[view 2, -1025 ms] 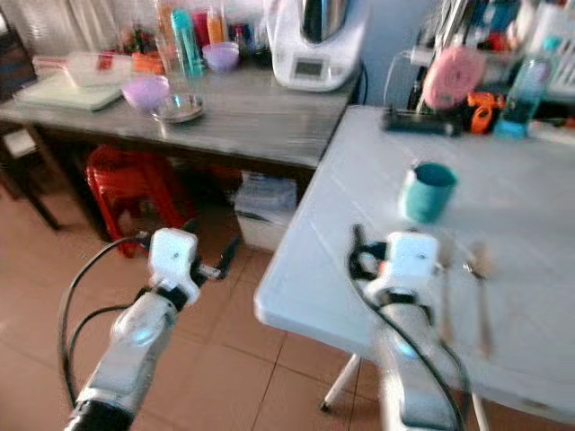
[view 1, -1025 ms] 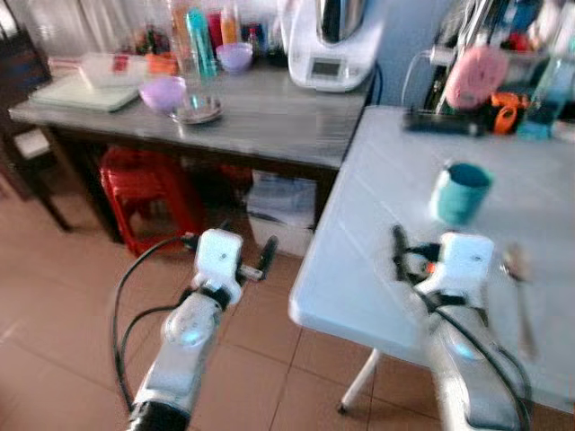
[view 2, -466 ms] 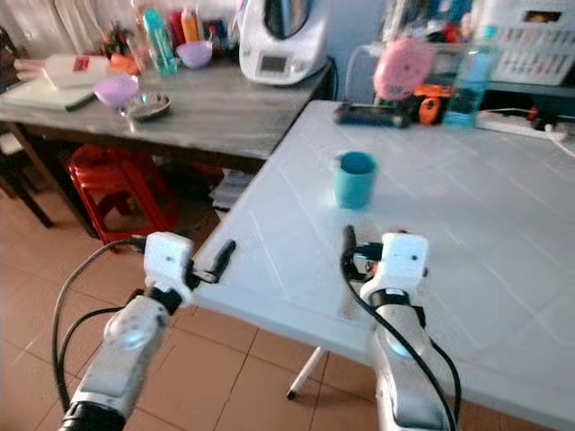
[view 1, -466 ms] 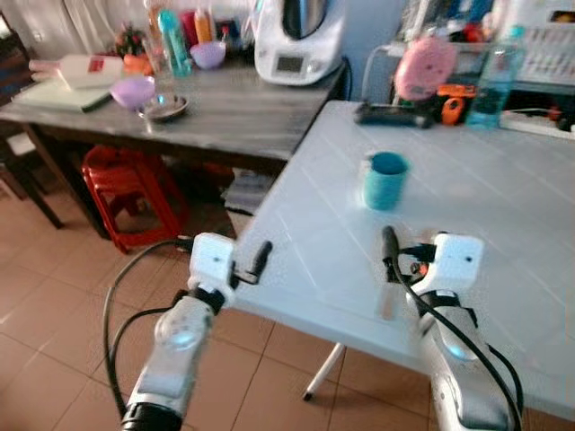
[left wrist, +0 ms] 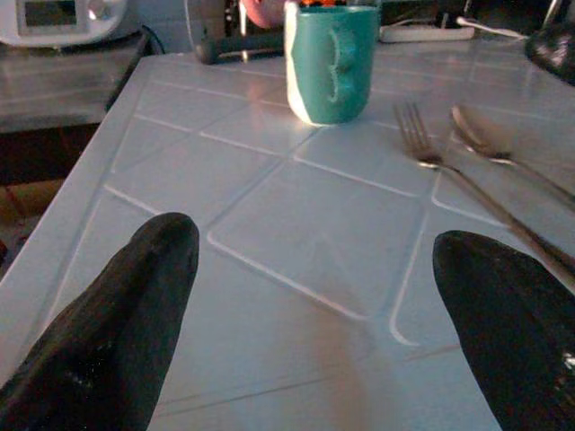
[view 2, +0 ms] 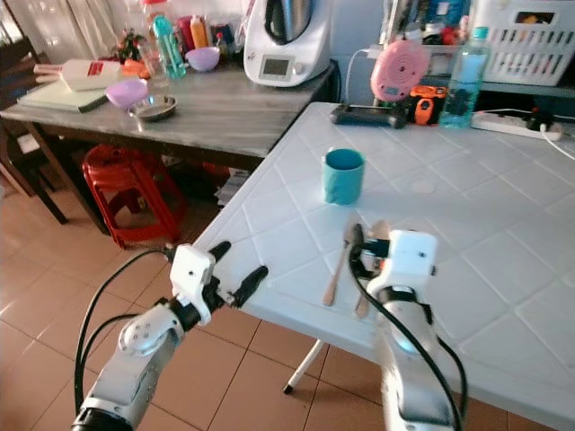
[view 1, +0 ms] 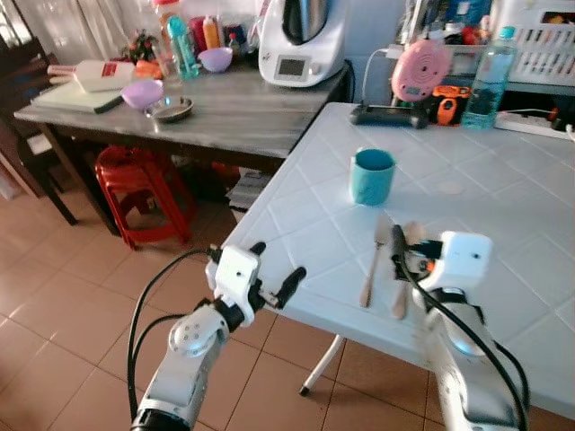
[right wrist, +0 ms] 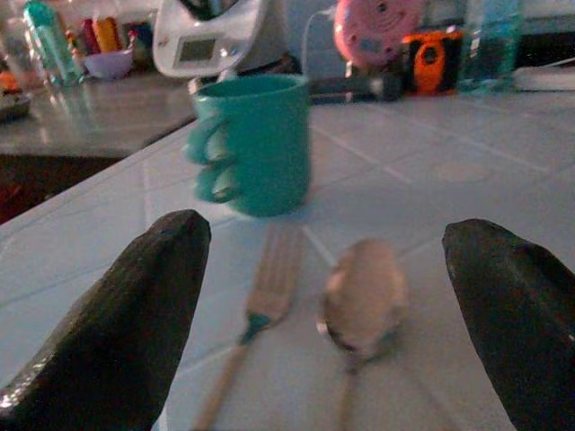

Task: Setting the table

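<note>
The right gripper hovers low over the white tiled table with its fingers spread wide and holding nothing. Between and just ahead of those fingers lie a fork and a spoon, side by side on the tiles with their heads pointing away from the fingers. Past the fork's tines stands a teal mug, upright, its handle turned toward the fork's side; it stands close beyond the cutlery but apart from it.

The left gripper is held at the near edge of the same table, its fingers also wide apart and empty. Ahead of them is bare tile, then the teal mug farther on, with the fork and spoon lying off to the side of the right-hand finger.

At the far end of the table, well beyond both grippers, are a pink round gadget, a clear water bottle and a white basket. A grey wooden table beside it carries a white kitchen appliance, purple bowls and bottles, and a red stool stands under it.
</note>
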You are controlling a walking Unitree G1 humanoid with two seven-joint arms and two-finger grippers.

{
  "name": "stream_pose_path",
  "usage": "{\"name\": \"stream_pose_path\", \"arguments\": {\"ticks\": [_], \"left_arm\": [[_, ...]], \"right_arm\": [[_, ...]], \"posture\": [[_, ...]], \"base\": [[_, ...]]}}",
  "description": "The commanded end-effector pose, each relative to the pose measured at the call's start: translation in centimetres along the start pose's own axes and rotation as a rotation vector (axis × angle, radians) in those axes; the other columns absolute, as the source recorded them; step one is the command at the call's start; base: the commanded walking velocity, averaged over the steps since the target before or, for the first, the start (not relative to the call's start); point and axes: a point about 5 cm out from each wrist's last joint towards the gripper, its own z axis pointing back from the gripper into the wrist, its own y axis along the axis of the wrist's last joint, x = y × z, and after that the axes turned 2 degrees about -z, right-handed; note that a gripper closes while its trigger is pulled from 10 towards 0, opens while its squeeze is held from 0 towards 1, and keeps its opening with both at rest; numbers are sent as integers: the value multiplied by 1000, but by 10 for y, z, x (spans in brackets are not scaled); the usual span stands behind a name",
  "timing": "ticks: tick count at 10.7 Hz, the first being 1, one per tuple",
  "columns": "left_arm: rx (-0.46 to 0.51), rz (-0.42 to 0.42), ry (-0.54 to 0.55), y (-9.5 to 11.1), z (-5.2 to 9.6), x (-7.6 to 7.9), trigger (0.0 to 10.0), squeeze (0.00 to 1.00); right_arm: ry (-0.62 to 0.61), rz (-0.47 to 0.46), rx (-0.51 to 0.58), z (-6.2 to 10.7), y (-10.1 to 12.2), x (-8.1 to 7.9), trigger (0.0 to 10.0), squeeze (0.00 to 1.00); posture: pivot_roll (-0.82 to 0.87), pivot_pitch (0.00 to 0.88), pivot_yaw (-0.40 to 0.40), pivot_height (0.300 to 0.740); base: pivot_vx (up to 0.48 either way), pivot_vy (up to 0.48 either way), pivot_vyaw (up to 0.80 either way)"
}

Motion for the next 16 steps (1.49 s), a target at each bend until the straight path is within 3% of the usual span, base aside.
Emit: {"name": "stream_pose_path", "arguments": {"ticks": [1,6,8,10,15,16], "left_arm": [[-4,-20,-9,3,0,-4,10000,0],[-16,-30,-134,4,2,-4,10000,0],[-15,-21,-149,3,3,-1,10000,0],[2,16,-243,6,3,8,10000,0],[0,17,-248,6,3,9,10000,0],[1,22,-251,5,3,10,10000,0]], "right_arm": [[15,5,-23,-4,-1,-6,10000,0],[48,18,-191,-23,-19,-40,10000,0],[38,-61,-239,-26,-23,-49,10000,0],[30,-65,-287,-29,-27,-57,10000,0],[-73,-47,-384,-26,-43,-39,10000,0],[-110,-33,-369,-29,-42,-31,2157,0]], "posture": [[-15,0,86,740],[-7,0,75,740],[-4,0,73,740],[-4,0,71,740],[-4,0,67,740],[-3,0,65,740]], "base": [[0,0,0],[0,0,0],[0,0,0],[0,0,0],[0,0,0],[0,0,0]]}}
